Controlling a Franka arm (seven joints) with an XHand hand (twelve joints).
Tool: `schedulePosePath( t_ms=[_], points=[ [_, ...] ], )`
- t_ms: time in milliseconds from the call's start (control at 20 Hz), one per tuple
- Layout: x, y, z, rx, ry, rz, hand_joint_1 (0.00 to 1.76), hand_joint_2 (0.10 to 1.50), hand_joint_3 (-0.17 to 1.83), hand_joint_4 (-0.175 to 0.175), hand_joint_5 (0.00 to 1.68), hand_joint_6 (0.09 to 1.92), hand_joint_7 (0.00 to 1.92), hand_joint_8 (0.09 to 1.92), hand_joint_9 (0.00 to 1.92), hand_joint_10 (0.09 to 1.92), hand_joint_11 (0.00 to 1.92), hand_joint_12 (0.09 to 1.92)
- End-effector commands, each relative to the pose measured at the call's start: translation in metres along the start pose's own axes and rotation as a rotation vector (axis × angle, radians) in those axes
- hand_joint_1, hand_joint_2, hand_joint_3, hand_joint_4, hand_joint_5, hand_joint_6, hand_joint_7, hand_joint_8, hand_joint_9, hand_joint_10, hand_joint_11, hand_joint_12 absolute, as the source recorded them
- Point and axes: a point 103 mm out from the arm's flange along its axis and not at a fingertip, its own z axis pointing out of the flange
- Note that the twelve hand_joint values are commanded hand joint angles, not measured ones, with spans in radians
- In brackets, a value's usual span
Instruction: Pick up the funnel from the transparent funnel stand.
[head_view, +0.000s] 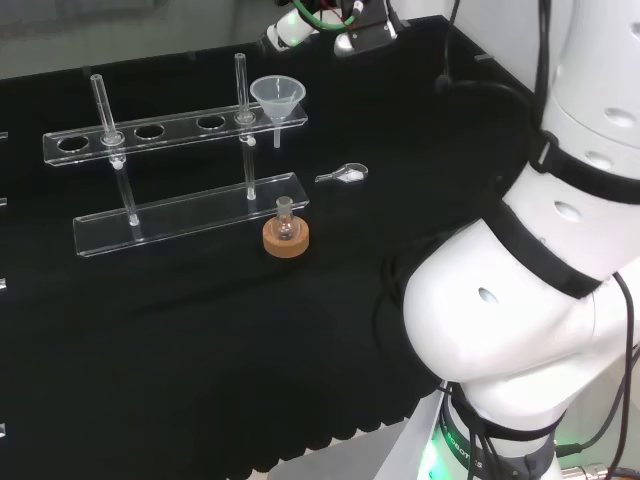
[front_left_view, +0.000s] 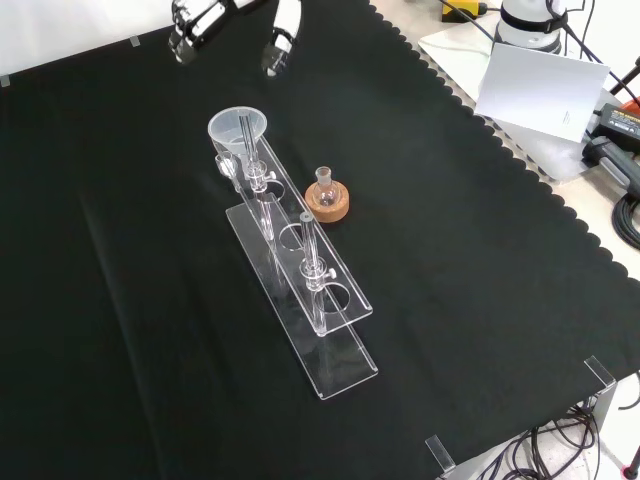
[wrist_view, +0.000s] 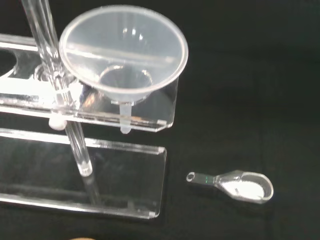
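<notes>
Arm: big white rounded links (head_view: 540, 280) with black bands fill the right of the head view, glossy and smooth.
Worktop: draped in matte black cloth (front_left_view: 480, 250) with a scalloped edge, seen along the right in the front view.
Funnel stand: clear acrylic, two flat tiers joined by two thin upright rods (head_view: 175, 135); the top plate has a row of round holes, the base plate is plain. In the front view it runs lengthwise away from the camera (front_left_view: 300, 290); the wrist view shows its end corner close (wrist_view: 125, 115).
Hand: black and white, above the cloth's far edge at the top of the front view (front_left_view: 235, 30), and at the top centre of the head view (head_view: 330, 25); its fingers hang apart and relaxed, touching nothing, well apart from the stand.
Funnel: translucent plastic, wide conical bowl with a short narrow stem, seated upright in the end hole of the stand's top plate (head_view: 277, 97), the stem poking through below (wrist_view: 125, 50); it is the end nearest the hand in the front view (front_left_view: 238, 128).
Cork ring: round, tan, grainy, just beside the stand's base (front_left_view: 327, 207).
Flask: small clear glass, round-bodied with a short neck, sitting upright in the cork ring (head_view: 285, 222).
Spoon: small clear scoop lying flat on the cloth near the funnel end of the stand (wrist_view: 235, 184); the wrist view shows something white in its bowl, which the head view barely hints at (head_view: 345, 174).
</notes>
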Motion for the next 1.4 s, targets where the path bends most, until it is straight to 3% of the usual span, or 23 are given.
schedulePosePath(
  t_ms=[50, 250, 750, 1000, 1400],
  points=[
    [0.016, 0.02, 0.017, 0.185, -0.055, -0.016, 0.47, 0.81, 0.14, 0.023, 0.06, 0.09, 0.0, 0.35, 0.04, 0.82, 0.1, 1.54],
    [0.02, 0.024, 0.019, 0.215, -0.084, -0.021, 0.58, 0.77, 0.12, 0.024, 0.0, 0.09, 0.0, 0.22, 0.0, 0.82, 0.13, 1.57],
    [0.017, 0.03, 0.029, 0.268, -0.151, -0.053, 0.76, 0.73, 0.14, 0.015, 0.03, 0.09, 0.0, 0.32, 0.04, 0.9, 0.2, 1.57],
    [0.016, 0.034, 0.038, 0.27, -0.144, -0.064, 0.85, 0.55, 0.59, 0.014, 0.06, 0.09, 0.0, 0.32, 0.04, 0.9, 0.22, 1.55],
    [0.019, 0.043, 0.051, 0.318, -0.139, -0.087, 0.83, 0.5, 0.67, 0.014, 0.06, 0.09, 0.0, 0.31, 0.02, 0.9, 0.2, 1.56]
  ],
)
